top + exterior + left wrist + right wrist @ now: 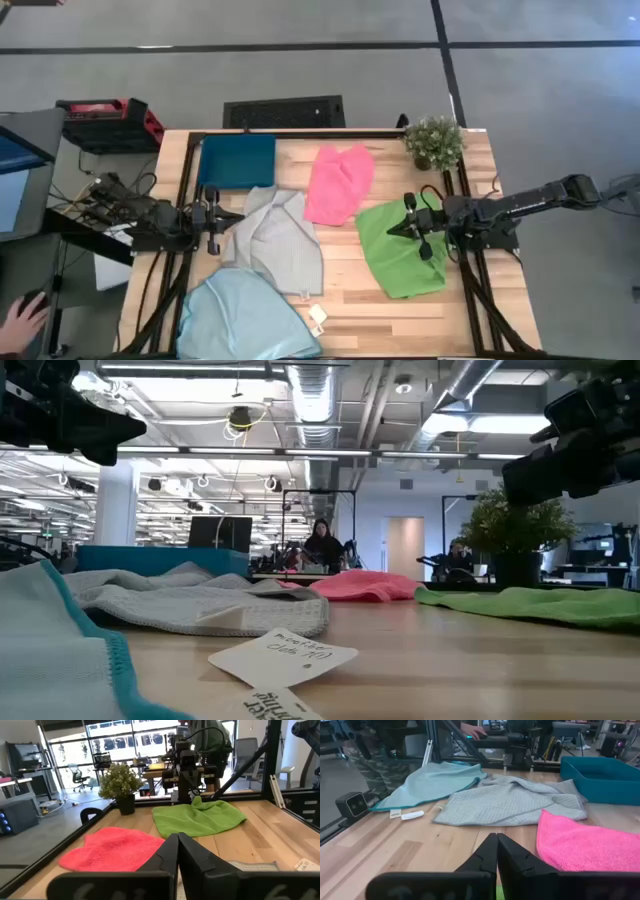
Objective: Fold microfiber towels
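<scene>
Four towels lie loose on the wooden table: a rumpled pale grey one in the middle, a light blue one at the near left, a pink one toward the far side and a green one at the right. My left gripper is shut and empty, held above the grey towel's left edge and pointing toward the table's right. My right gripper is shut and empty, held above the green towel's left edge and pointing toward the table's left. In the low view both arms hang well above the tabletop.
A dark teal tray stands at the far left. A small potted plant stands at the far right corner. Two paper tags lie near the front edge beside the blue towel. A person's hand shows off the table's left.
</scene>
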